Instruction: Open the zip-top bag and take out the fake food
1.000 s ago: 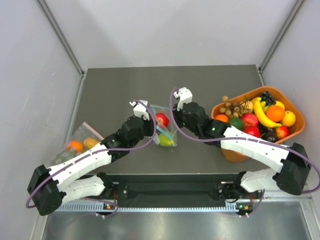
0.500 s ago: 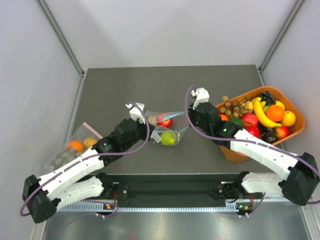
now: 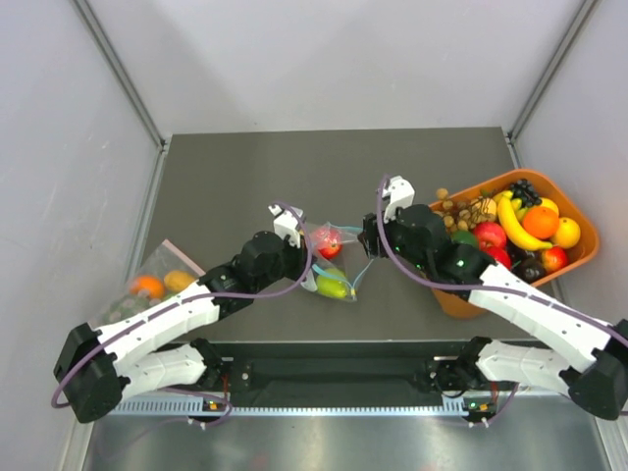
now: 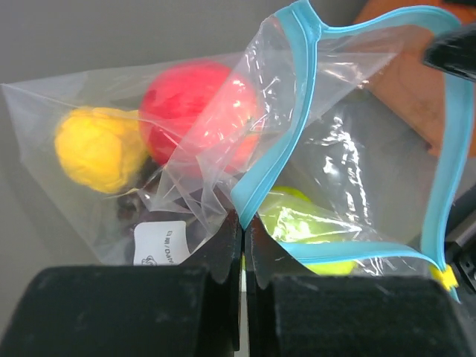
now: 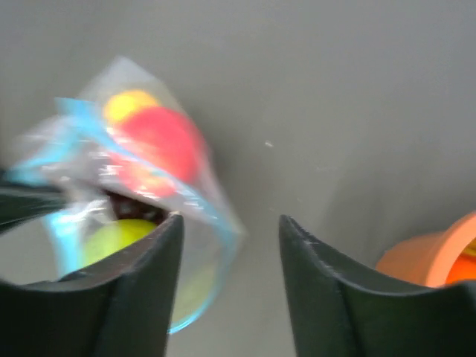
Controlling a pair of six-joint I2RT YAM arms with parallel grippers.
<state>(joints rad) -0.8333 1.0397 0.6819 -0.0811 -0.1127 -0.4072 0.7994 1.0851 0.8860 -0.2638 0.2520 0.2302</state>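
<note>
The zip-top bag [image 3: 331,263] hangs between the two arms, its teal strip [image 4: 446,171] spread into a wide loop. Inside it is the fake food: a red apple [image 4: 195,104], a yellow lemon [image 4: 97,149], a lime-green fruit [image 4: 301,223] and dark grapes [image 4: 132,207]. My left gripper [image 4: 244,217] is shut on the near lip of the teal strip, at the bag's left side [image 3: 302,259]. My right gripper [image 5: 230,223] stands open just right of the bag [image 3: 367,241]. The blurred strip [image 5: 216,223] lies by its left finger [image 5: 160,253], ungripped.
An orange basket [image 3: 457,300] heaped with plastic fruit stands at the right, close beside the right arm. A second clear bag with a pinkish-red strip [image 3: 157,280] lies at the table's left edge. Grey walls enclose the table on three sides.
The two grippers pulled the bag's mouth apart. The right gripper then opened and let go of the strip. The left gripper stays shut on it and shifted slightly right.
</note>
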